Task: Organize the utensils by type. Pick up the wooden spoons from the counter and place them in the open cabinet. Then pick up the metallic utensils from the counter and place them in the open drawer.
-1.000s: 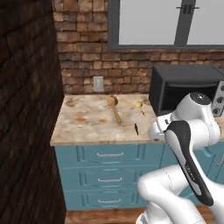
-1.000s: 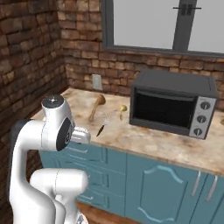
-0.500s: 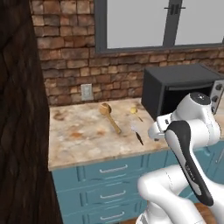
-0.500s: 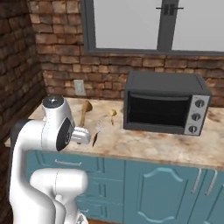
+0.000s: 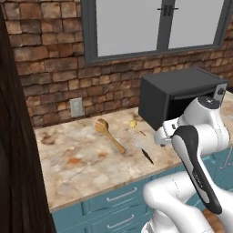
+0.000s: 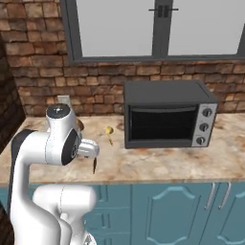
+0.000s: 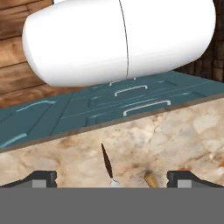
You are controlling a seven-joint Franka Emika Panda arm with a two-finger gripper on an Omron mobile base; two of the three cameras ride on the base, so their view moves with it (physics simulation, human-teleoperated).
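A: How does the gripper (image 7: 111, 178) stand?
B: Released, jaws spread wide, nothing between them, hovering over the bench (image 7: 175, 135).
A: And the utensils?
B: The dark-handled metal utensil (image 7: 106, 164) lies just ahead between the fingertips; a wooden spoon (image 7: 151, 178) handle end sits beside it.

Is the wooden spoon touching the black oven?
Apart. In the left base view, bare counter shows between the wooden spoon and the oven.
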